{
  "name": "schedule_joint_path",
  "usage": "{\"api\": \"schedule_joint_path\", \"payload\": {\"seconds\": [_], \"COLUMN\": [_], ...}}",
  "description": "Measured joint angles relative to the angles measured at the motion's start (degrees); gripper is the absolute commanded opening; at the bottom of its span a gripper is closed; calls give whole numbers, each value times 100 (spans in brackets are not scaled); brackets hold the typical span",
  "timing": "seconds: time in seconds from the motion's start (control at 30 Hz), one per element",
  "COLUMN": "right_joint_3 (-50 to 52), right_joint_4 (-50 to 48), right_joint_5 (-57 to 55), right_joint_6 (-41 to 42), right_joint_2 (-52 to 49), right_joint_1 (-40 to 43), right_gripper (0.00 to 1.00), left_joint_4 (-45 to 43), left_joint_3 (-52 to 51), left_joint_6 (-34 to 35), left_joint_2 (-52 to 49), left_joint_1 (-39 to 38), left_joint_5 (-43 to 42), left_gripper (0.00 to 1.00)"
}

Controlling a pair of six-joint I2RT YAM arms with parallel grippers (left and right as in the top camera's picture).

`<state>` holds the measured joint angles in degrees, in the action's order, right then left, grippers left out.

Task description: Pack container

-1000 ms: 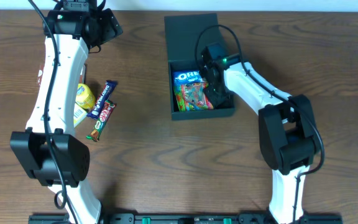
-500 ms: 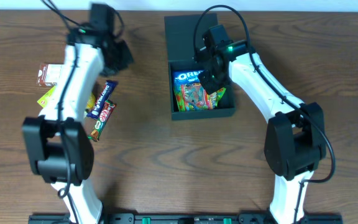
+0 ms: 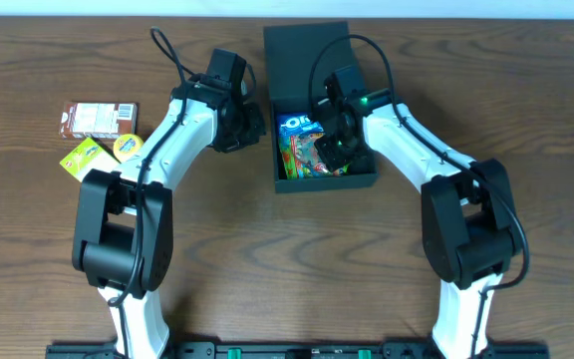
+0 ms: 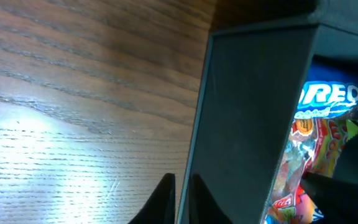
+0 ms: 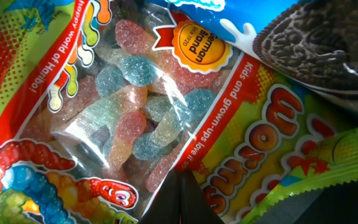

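Note:
The dark teal container (image 3: 325, 182) stands at the table's middle back, its flap lid (image 3: 307, 50) lying open behind it. Inside lie a blue Oreo packet (image 3: 295, 123) and a gummy worms bag (image 3: 302, 160). My left gripper (image 3: 252, 125) sits low at the container's outer left wall (image 4: 253, 112). It (image 4: 182, 194) is shut, and nothing shows between its fingers. My right gripper (image 3: 329, 142) reaches down into the container. It (image 5: 182, 196) is shut, with its tips on the gummy worms bag (image 5: 123, 106), below the Oreo packet (image 5: 303, 43).
At the far left lie a brown snack box (image 3: 98, 118), a yellow-green packet (image 3: 81, 158) and a small yellow packet (image 3: 126, 146). A green-edged packet (image 5: 319, 171) lies under the gummy bag in the container. My left arm crosses the table between those snacks and the container.
My left arm has swung from the far left across to the container's left wall. The chocolate bars seen beside it earlier no longer show. The right gripper has stayed inside the container.

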<state>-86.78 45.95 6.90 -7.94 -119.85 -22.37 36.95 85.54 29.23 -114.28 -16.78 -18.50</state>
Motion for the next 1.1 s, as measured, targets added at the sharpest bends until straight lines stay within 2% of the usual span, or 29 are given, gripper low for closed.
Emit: {"api": "schedule_joint_path", "payload": {"seconds": [0.3,0.53,0.67,0.87,1.1], "right_joint_3": [28,-55,-55,-90,-728], "right_joint_4": [-385,289,262,31,455], "right_joint_5": [-70,-549,-603,-188,297], "right_joint_6": [22,24,136,214,236], "right_joint_2": [-111,-138,-138,-173,-310], "right_joint_1": [-223,-271,-273,-269,-273], "right_gripper": [1,1,1,1,1], "left_joint_4": [-35,-33,-33,-31,-31], "left_joint_3": [-2,-2,-2,-2,-2], "left_joint_6": [57,57,57,57,57], "left_joint_2": [0,0,0,-2,0], "left_joint_1": [0,0,0,0,0], "left_joint_5": [-48,-66,-66,-68,-66], "left_gripper": [16,19,18,19,19]}}
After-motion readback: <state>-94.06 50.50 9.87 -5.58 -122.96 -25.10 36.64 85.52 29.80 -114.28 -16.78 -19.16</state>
